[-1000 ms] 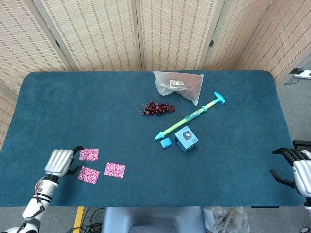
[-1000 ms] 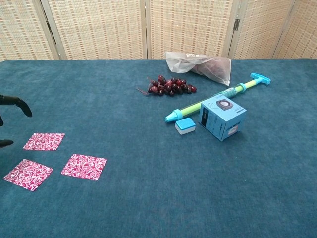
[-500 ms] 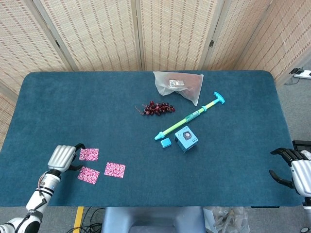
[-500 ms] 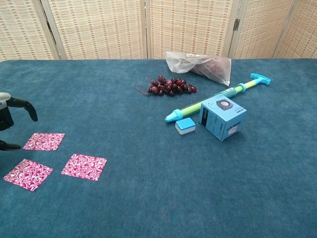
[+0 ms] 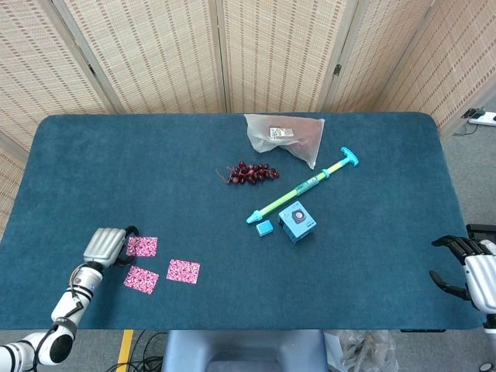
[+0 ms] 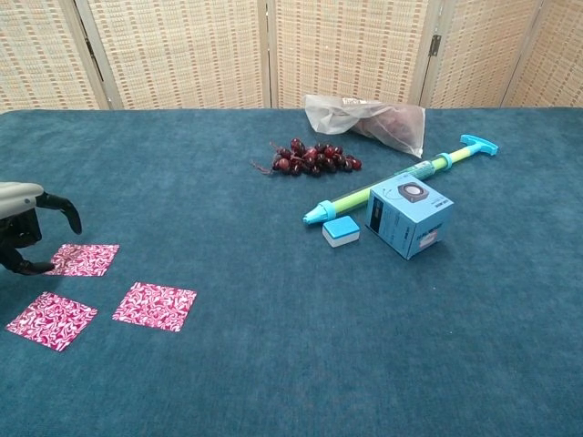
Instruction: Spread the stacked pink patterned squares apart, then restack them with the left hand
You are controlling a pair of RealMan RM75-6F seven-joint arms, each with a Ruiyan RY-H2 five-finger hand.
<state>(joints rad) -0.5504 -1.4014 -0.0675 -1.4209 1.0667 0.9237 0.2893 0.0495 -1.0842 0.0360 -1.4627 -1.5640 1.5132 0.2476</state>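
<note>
Three pink patterned squares lie apart on the blue table near its front left corner: a far one (image 5: 143, 246) (image 6: 84, 259), a near-left one (image 5: 141, 279) (image 6: 51, 320) and a right one (image 5: 183, 270) (image 6: 155, 306). My left hand (image 5: 106, 246) (image 6: 27, 233) hovers at the far square's left edge, fingers curled and apart, one fingertip (image 6: 41, 268) at or just over that edge. It holds nothing. My right hand (image 5: 474, 271) hangs at the table's front right edge, fingers apart and empty.
Mid-table lie a bunch of dark grapes (image 5: 249, 173), a plastic bag (image 5: 285, 136), a green and blue pump (image 5: 302, 187), a blue box (image 5: 297, 222) and a small blue block (image 5: 265, 227). Woven screens stand behind the table.
My left hand has moved right and forward toward the far pink square, reaching its left edge. The squares and my right hand have not moved.
</note>
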